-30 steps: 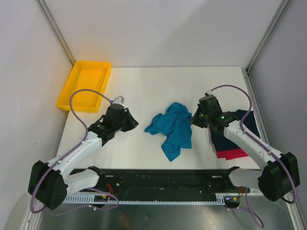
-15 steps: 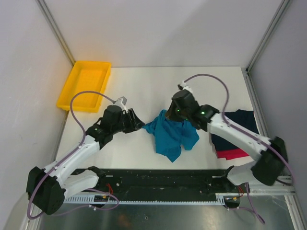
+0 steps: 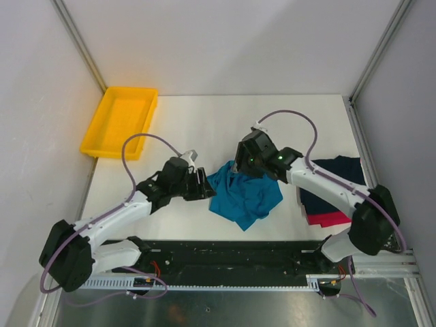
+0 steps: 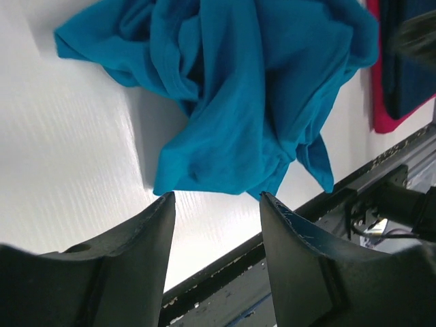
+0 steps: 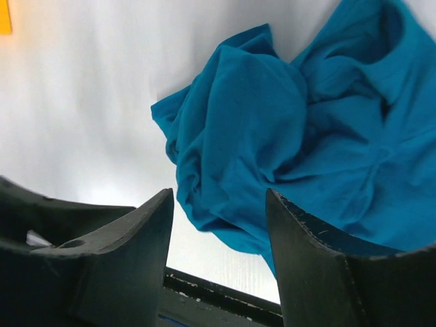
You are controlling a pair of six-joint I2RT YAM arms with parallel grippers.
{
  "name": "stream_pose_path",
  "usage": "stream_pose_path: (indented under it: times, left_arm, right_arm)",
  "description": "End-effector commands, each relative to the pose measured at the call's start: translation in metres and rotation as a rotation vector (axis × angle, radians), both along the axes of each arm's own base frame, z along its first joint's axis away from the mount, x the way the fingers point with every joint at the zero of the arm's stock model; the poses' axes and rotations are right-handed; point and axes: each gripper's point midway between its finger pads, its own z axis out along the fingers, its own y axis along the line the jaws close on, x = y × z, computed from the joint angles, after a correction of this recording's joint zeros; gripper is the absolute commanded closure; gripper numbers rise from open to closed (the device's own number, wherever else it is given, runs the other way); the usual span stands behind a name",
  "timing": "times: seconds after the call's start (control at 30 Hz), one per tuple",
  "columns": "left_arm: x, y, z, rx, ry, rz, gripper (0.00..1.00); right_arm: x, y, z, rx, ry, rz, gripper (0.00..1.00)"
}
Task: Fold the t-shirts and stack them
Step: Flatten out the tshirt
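At table (image 3: 204, 122) centre: left claw (image 3: 205, 185), jaws apart, empty, at the 9 o'clock edge of crumpled teal shirt (image 3: 246, 196); right claw (image 3: 238, 168), jaws apart, empty, at its 12 o'clock edge. Navy shirt (image 3: 346, 169) on pink shirt (image 3: 332, 219), 3 o'clock. Yellow tray (image 3: 129, 90), 10 o'clock.

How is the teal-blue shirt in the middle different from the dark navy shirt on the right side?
Colour: the teal-blue cloth t-shirt is bright; the dark navy cloth t-shirt is nearly black.
Shape: the teal-blue one is a crumpled heap; the navy one lies flat and neat.
Place: the teal-blue one lies alone mid-table; the navy one rests on a red-pink t-shirt at the right edge.
Both are soft shirts on the white table.
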Motion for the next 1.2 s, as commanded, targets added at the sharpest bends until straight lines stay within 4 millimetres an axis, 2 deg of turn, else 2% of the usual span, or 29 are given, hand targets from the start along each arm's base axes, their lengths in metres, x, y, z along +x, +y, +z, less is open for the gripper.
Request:
stream_pose_path:
  times: [0.0, 0.07, 0.2, 0.37, 0.57, 0.67, 0.77, 0.87, 0.97, 1.07, 1.17]
  left_arm:
    - [-0.008, -0.02, -0.002, 0.009, -0.011, -0.088, 0.42]
    - [-0.01, -0.027, -0.006, 0.024, -0.005, -0.108, 0.42]
    - [-0.015, -0.038, -0.015, 0.047, 0.018, -0.129, 0.42]
    - [-0.019, -0.053, -0.031, 0.078, 0.052, -0.16, 0.38]
    - [-0.024, -0.073, -0.039, 0.096, 0.07, -0.192, 0.37]
    - [-0.022, -0.078, -0.044, 0.112, 0.075, -0.182, 0.37]
    - [-0.017, -0.076, -0.049, 0.137, 0.074, -0.145, 0.42]
    - [-0.008, -0.071, -0.053, 0.164, 0.061, -0.091, 0.53]
    - [0.001, -0.061, -0.052, 0.181, 0.047, -0.03, 0.75]
    - [0.013, -0.042, -0.045, 0.195, 0.028, 0.047, 0.94]
    - [0.031, -0.014, -0.03, 0.2, -0.005, 0.136, 0.99]
  right_arm:
    - [-0.009, -0.04, 0.035, -0.015, -0.074, -0.069, 0.38]
    - [-0.021, -0.053, 0.031, -0.016, -0.066, -0.08, 0.4]
    - [-0.06, -0.07, 0.009, -0.02, -0.031, -0.063, 0.41]
    - [-0.102, -0.066, -0.022, -0.03, 0.01, 0.005, 0.41]
    - [-0.121, -0.059, -0.054, -0.139, 0.023, 0.06, 0.37]
    - [-0.123, -0.052, -0.07, -0.177, 0.038, 0.082, 0.37]
    - [-0.12, -0.052, -0.082, -0.214, 0.045, 0.073, 0.39]
    - [-0.114, -0.057, -0.089, -0.241, 0.048, 0.047, 0.47]
    - [-0.107, -0.07, -0.09, -0.267, 0.053, -0.002, 0.69]
    - [-0.097, -0.088, -0.08, -0.273, 0.037, -0.068, 0.9]
    - [-0.084, -0.11, -0.063, -0.261, 0.008, -0.144, 0.99]
